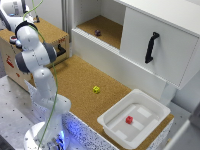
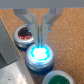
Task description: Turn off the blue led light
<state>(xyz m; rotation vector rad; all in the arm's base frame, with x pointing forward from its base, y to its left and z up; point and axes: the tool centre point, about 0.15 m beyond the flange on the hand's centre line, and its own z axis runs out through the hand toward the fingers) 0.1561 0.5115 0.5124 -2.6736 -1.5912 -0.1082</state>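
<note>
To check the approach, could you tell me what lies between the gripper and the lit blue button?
Nothing: in the wrist view the gripper hangs directly over the blue button, fingertips at its glowing top.

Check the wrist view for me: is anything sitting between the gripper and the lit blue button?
Nothing visible is in the way. In the wrist view the gripper sits directly over the glowing blue button, with no object in the gap. The red button and green button stand off to either side, clear of the path.
</note>
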